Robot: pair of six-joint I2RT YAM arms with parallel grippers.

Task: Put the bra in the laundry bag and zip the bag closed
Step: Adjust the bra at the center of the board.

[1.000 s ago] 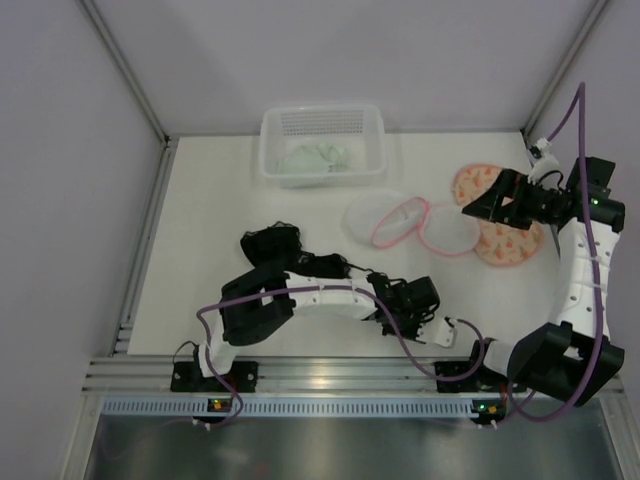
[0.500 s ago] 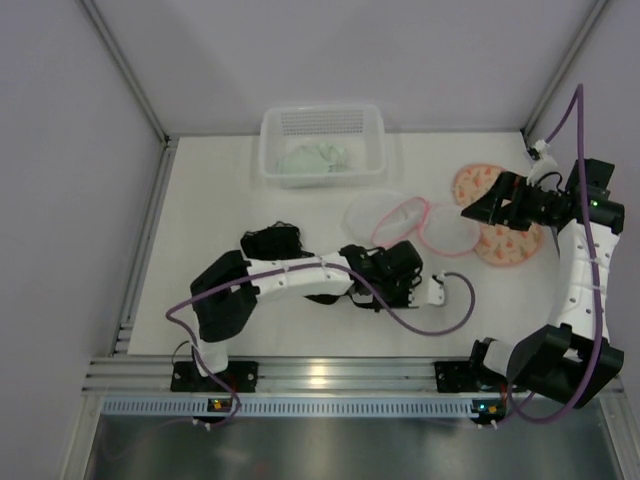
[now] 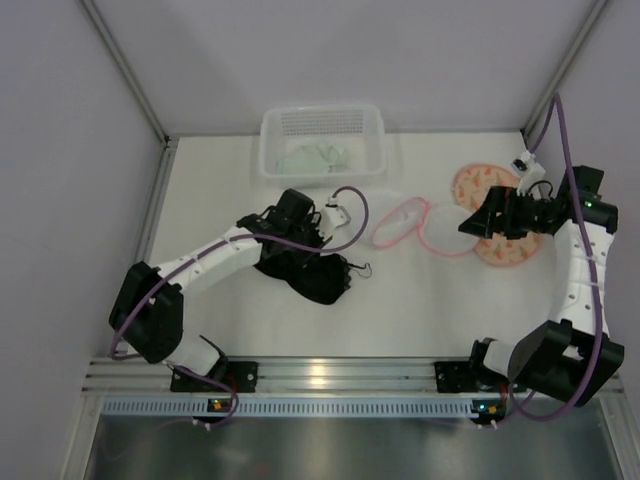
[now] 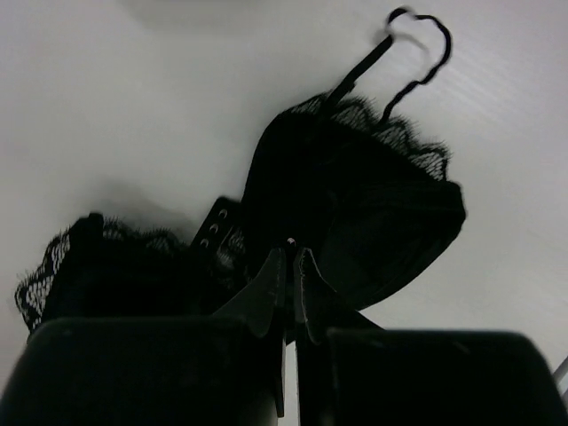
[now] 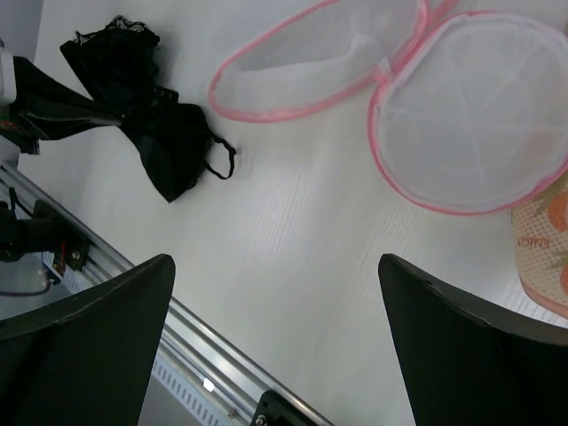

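Change over the last second: the left arm has swung off the near right of the tabletop [image 3: 410,320] and now reaches across to the black lace bra [image 4: 355,195].

Left end effector [image 4: 289,257]: fingers drawn together, tips at the bra's centre band. The wrist view is too dark to tell whether fabric is caught between them.

The bra lies flat on the tabletop. One cup is straight ahead of the left end effector, the other to its left, with the thin strap looped beyond. It looks to have kept its spot.

Right end effector [image 5: 275,262]: fingers wide apart, holding nothing. The white mesh, pink-trimmed laundry bag [image 5: 470,124] is just ahead of it, both round halves lying open, zip undone. The bra is well apart from the bag; nothing is inside yet.

Judgement: this is the pick-up step, and the task is barely begun. Next it needs a sure pinch on the bra, then a carry toward the right end effector.
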